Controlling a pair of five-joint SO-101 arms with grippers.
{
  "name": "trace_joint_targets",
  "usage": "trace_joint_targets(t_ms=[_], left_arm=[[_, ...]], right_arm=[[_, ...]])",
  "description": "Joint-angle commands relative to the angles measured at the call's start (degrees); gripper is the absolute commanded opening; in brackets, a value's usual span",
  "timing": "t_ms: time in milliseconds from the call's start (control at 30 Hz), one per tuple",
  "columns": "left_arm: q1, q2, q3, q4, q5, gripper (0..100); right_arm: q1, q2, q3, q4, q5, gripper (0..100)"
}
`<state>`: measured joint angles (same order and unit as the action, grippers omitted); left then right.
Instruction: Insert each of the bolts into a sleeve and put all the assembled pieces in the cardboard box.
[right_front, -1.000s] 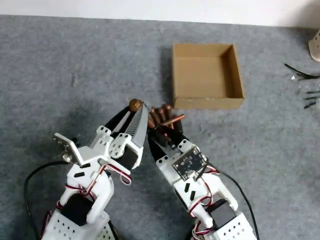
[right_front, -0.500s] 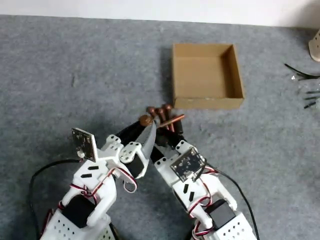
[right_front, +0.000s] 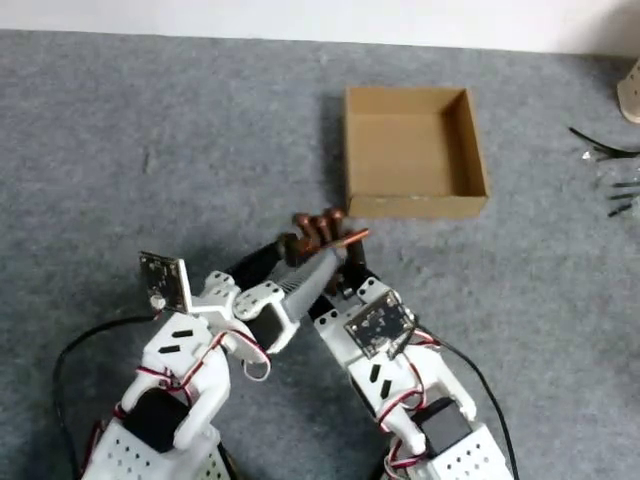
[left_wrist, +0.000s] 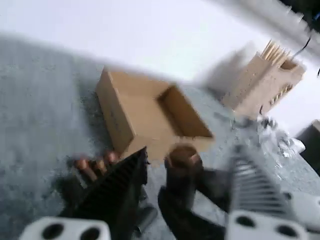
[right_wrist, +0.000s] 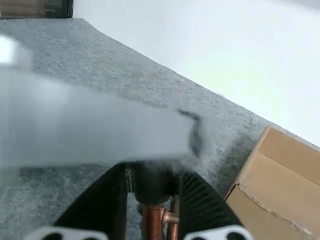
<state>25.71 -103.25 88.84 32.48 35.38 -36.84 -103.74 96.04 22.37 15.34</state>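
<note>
Grey felt-covered desk (right_front: 150, 120). Open brown cardboard box (right_front: 415, 207) is empty, so nothing delivered. Left tool (right_front: 300, 250) opening around brown-headed copper bolt (right_front: 290, 243), just beside loose copper bolts (right_front: 325, 225) near box front. Right tool (right_wrist: 152, 172): closed on a copper bolt. Judgement: first insertion in hand, all pieces outstanding.

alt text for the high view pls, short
Two white robot arms extend from the bottom edge, the left gripper and right gripper meeting at a small cluster of copper bolts on a grey carpeted table. Just beyond the bolts sits an open, empty cardboard box.
</note>
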Motion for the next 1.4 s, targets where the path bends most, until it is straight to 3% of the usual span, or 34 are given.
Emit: trace_joint_targets(t_ms=[0, 200, 400, 533, 600, 800, 867, 1033, 1300, 1367], left_arm=[[-1.1, -0.66, -1.45, 0.26, 2.11, 35], [-2.59, -0.75, -9.01, 0.7, 8.35, 35], [-13.41, -0.75, -8.04, 4.92, 8.18, 35], [-19.12, -0.75, -3.3, 3.52, 7.03, 34], [-19.38, -0.66, -1.27, 1.14, 3.16, 29], [-19.56, -0.66, 6.9, -7.56, -6.24, 0], [-19.82, -0.57, 8.4, -9.93, -8.26, 3], [-25.71, -0.66, 8.31, -5.63, -13.63, 3], [-30.11, -0.66, 7.69, 1.32, -41.32, 3], [-29.85, -0.66, 7.25, 2.55, -43.34, 3]], right_arm=[[0.84, -0.92, 8.48, -0.4, 0.35, 0.4], [0.92, -0.92, 8.48, -0.4, 0.35, 0.4], [4.44, -0.92, 8.48, -0.48, 0.35, 0.4], [4.7, -0.92, 8.48, -0.4, 0.35, 0.4], [5.49, -0.92, 8.48, -0.31, 0.35, 0.4], [10.15, -0.92, 8.48, -0.4, 0.09, 0.4], [10.95, -0.75, 8.48, -0.4, 0.09, 0.4], [13.49, -0.4, 8.48, 0.04, 0.09, 0.4], [17.63, -0.92, 8.48, 3.65, 0.26, 0.4], [17.71, -0.92, 8.48, 3.65, 0.26, 0.4]])
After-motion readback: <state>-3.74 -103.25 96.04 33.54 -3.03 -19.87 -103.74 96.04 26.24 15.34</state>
